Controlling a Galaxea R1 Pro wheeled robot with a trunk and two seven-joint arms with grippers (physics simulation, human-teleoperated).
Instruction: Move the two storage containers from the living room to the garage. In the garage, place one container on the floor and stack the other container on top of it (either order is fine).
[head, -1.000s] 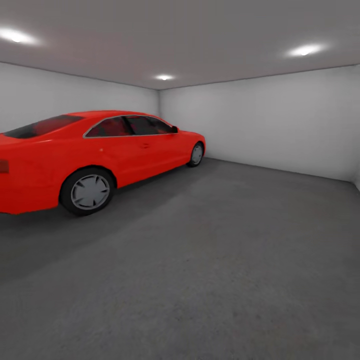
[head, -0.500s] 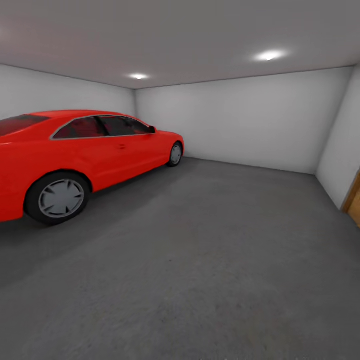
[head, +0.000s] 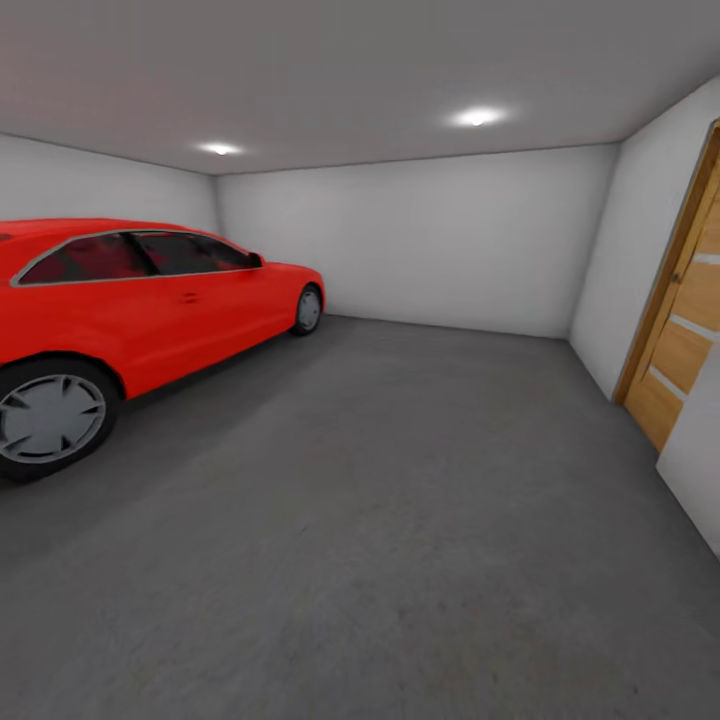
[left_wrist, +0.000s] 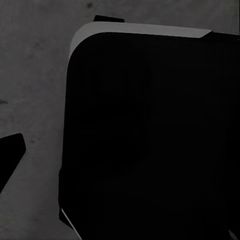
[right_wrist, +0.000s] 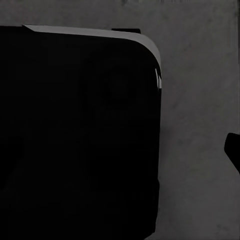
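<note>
I am in the garage, looking across its dark grey floor (head: 400, 500) toward plain white walls (head: 430, 240). The two storage containers are out of view. In the left wrist view a dark tip (left_wrist: 10, 155) pokes in at the edge over the floor (left_wrist: 35, 75), beside a big black rounded body (left_wrist: 150, 135). The right wrist view has a similar dark tip (right_wrist: 233, 150) beside the same kind of black body (right_wrist: 75, 135). These tips do not reveal whether either gripper is open or shut.
A red car (head: 130, 300) stands along the left side, its rear wheel (head: 50, 415) closest to me. A wooden plank door (head: 680, 330) is set in the right wall. Wide grey floor stretches between car and door, under ceiling lights (head: 478, 117).
The head camera has swung to the right: the car has slid toward the picture's left edge and the wooden door has come into view at the right.
</note>
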